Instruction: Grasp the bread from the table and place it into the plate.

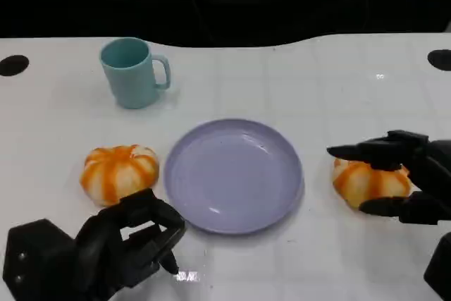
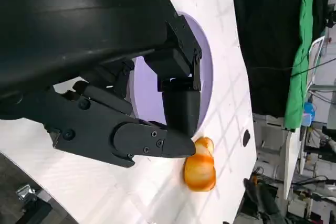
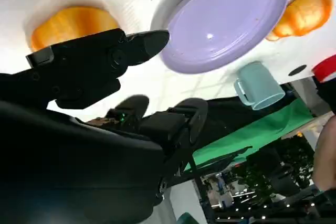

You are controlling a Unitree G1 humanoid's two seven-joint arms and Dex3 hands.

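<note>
Head view – breads: two orange-striped breads are seen on the white table (image 1: 338, 82), the left bread (image 1: 118, 172) just beside the purple plate (image 1: 233, 174) and the right bread (image 1: 368, 182) close to the plate's other edge; neither is in the plate.
Head view – right robot hand (image 1: 405, 177): the fingers are spread around the right bread, one set above it and one below, so the robot hand is released and not yet closed on anything.
Head view – left robot hand (image 1: 130, 241): the fingers are curled in on nothing; it is clenched, near the left bread but apart from it.
Head view – teal mug (image 1: 132, 72): it is set well behind the plate, out of the working path.
Left wrist view – left robot hand (image 2: 152, 108): nothing is held between the dark fingers; the plate (image 2: 207, 77) and the right bread (image 2: 199, 166) are seen beyond them.
Right wrist view – right robot hand (image 3: 105, 72): the right bread (image 3: 73, 24) is seen just past the upper finger; whether it is touched cannot be told.
Right wrist view – plate (image 3: 226, 22): it is seen bare, with the left bread (image 3: 304, 14) beyond it.
Advice – grasp: the fingers are best closed evenly across the bread's widest part, softly, since the bread is judged squashy.
Advice – transfer: the bread should be lifted above the plate's rim before it is carried across, and released over the centre.
</note>
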